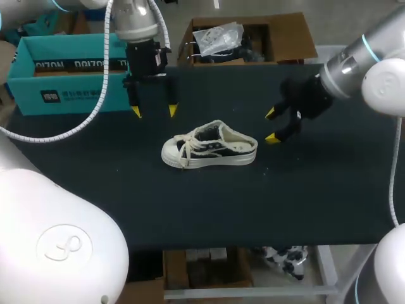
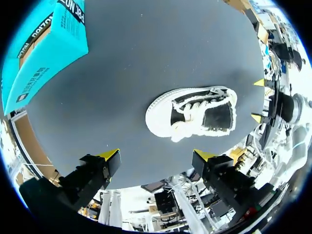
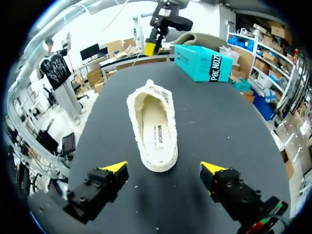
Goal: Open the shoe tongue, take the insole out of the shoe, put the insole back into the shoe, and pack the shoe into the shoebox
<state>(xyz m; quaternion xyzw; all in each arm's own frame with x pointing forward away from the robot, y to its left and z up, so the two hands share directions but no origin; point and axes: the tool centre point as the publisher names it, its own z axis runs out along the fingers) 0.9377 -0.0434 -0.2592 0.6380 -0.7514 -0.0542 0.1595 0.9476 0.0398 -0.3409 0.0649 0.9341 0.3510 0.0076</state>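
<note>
Head view: the shoe (image 1: 210, 151) rests on its sole at the middle of the dark bench (image 1: 253, 209), toe toward our left arm; our left hand (image 1: 154, 112) hangs behind it, fingers apart and empty; our right hand (image 1: 271, 126) sits beside the heel, likewise spread and empty; the teal shoebox (image 1: 63, 76) stands far left. For the opening step we judge that one hand should steady the heel while the other pinches the tongue, hidden under the loose laces (image 2: 195, 109), and draws it toeward. Upper: dark canvas, frayed cream trim; toe cap: smooth rubber; insole (image 3: 157, 129): flat, pale, printed; box: stiff cardboard.
</note>
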